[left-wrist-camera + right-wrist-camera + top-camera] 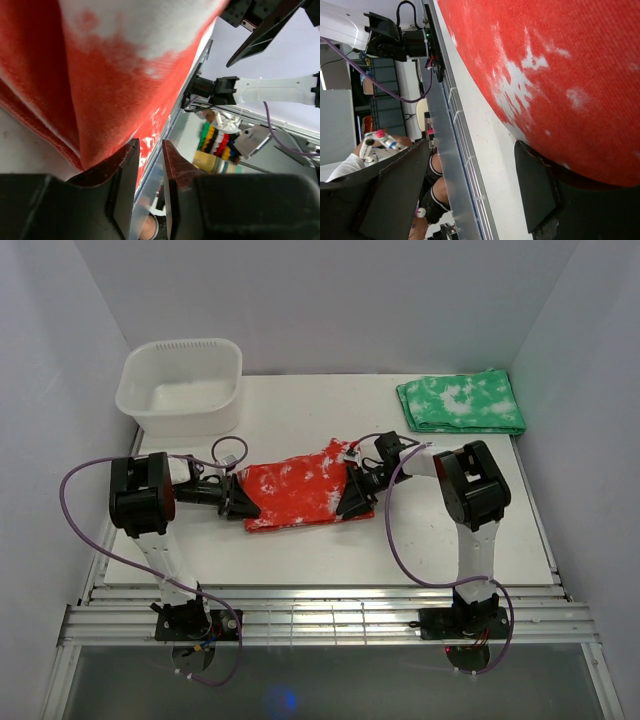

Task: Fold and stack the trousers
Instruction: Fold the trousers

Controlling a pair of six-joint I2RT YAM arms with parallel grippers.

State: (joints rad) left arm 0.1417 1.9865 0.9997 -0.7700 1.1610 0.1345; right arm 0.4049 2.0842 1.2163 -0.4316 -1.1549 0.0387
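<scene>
The left claw is shown with its fingers drawn almost together, only a narrow slit being left between them. Its tips are set against the left edge of the trousers, and whether cloth is pinched there cannot be told. The right claw is held wide apart at the right edge of the trousers, with one finger tucked against the cloth and the other clear of it. The red-orange, white-blotched trousers are seen folded into a rough rectangle at the middle of the desk, between the two claws. A folded green cloth is laid at the far right corner, and a white tub is placed at the far left.
</scene>
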